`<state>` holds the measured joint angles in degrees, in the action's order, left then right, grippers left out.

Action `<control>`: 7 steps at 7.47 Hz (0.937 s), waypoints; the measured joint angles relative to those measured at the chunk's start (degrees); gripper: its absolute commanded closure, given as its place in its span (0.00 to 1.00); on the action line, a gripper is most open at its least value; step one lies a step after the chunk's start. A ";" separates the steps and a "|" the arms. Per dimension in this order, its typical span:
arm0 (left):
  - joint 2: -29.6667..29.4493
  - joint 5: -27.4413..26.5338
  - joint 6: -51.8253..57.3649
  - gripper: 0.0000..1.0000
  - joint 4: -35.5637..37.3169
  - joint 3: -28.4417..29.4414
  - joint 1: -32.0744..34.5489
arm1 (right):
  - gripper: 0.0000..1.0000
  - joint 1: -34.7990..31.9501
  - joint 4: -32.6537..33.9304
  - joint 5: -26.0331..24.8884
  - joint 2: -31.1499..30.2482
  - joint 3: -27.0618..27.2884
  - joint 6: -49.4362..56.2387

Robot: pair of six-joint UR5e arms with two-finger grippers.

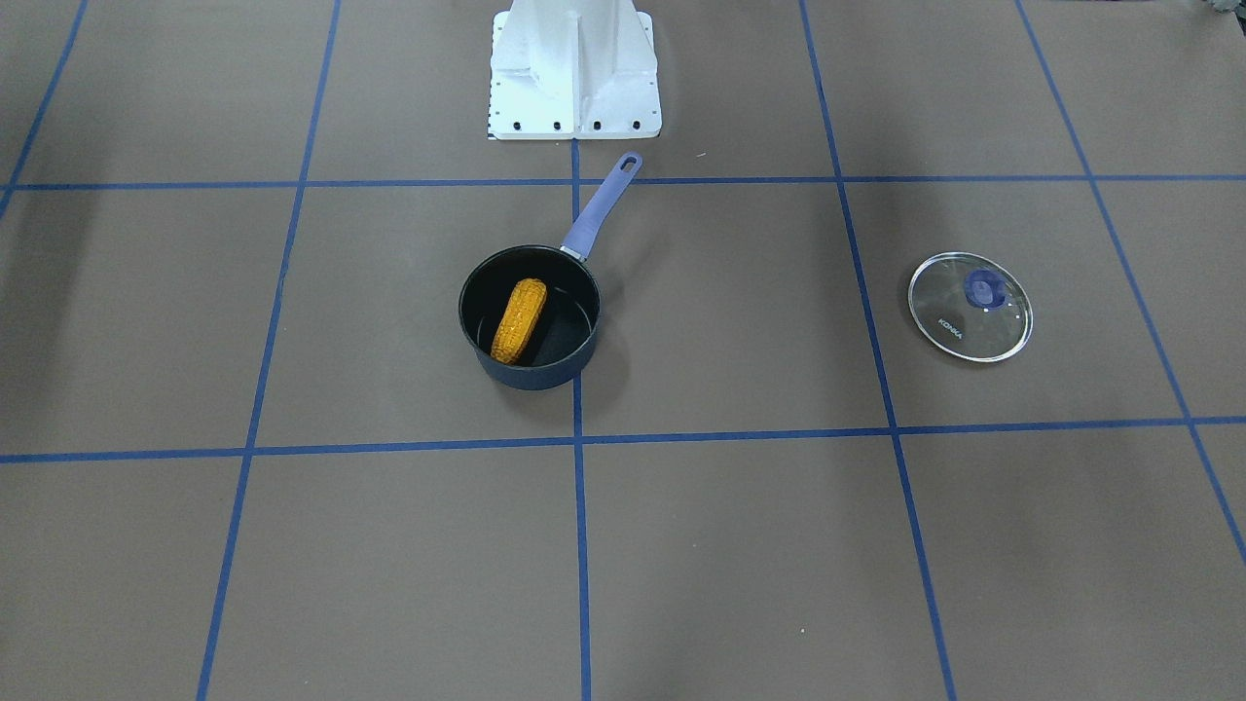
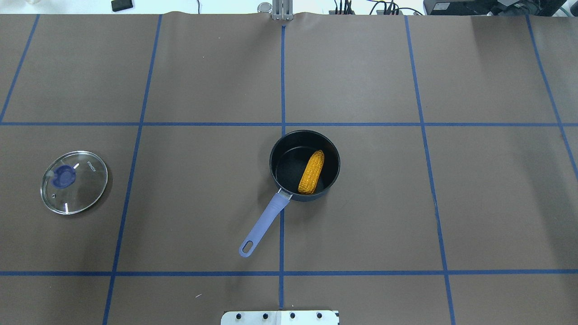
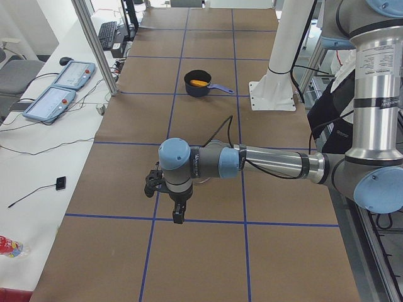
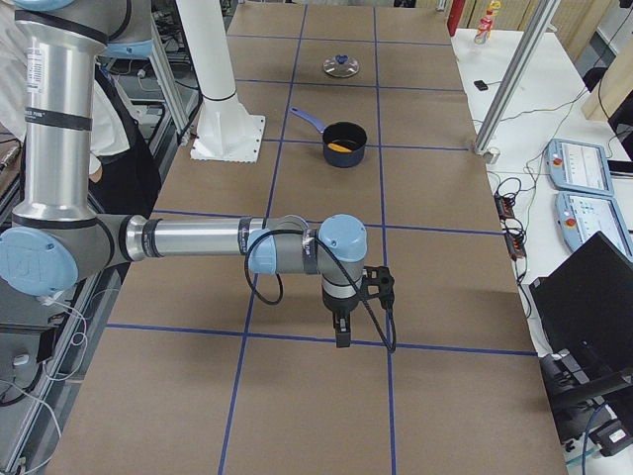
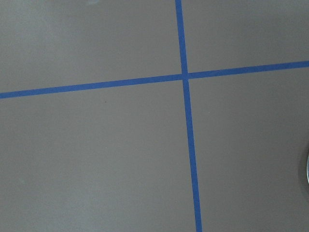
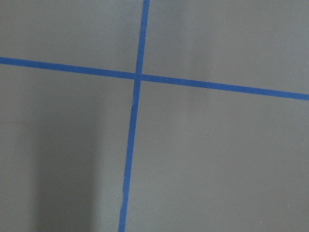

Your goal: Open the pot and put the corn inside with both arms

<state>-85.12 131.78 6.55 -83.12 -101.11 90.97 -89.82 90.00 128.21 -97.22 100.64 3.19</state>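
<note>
Front cam: pot (image 1: 533,376) uncovered at table (image 1: 292,565) mid; corn (image 1: 519,320) lying inside on pot floor; pot handle (image 1: 602,209) points toward robot base (image 1: 574,68) at robot-side edge; glass lid (image 1: 970,307) flat on table, well apart from pot, toward left end edge.
Overhead: corn sits in pot's right half; lid knob is blue-purple.
Left side cam: left gripper (image 3: 178,214) points down over table nr left end edge; jaw state can't tell.
Right side cam: right gripper (image 4: 342,332) points down nr right end edge; jaw state can't tell.
Wrist cams: brown surface w/ blue tape (image 5: 186,77) crossing only.
</note>
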 measured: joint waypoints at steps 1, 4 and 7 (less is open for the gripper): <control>0.53 -0.01 -0.02 0.01 0.00 -0.32 0.00 | 0.00 0.00 0.00 -0.01 0.01 -0.21 -0.11; 1.11 0.03 -0.04 0.01 0.10 -0.55 0.01 | 0.00 0.00 0.00 0.40 0.07 -0.30 -0.27; 1.18 -0.03 -0.04 0.01 0.15 -0.56 0.06 | 0.00 0.05 0.00 1.06 0.18 -0.22 -0.29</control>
<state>-83.94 131.75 6.50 -82.97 -101.68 91.03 -89.78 90.00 129.28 -97.05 100.42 2.90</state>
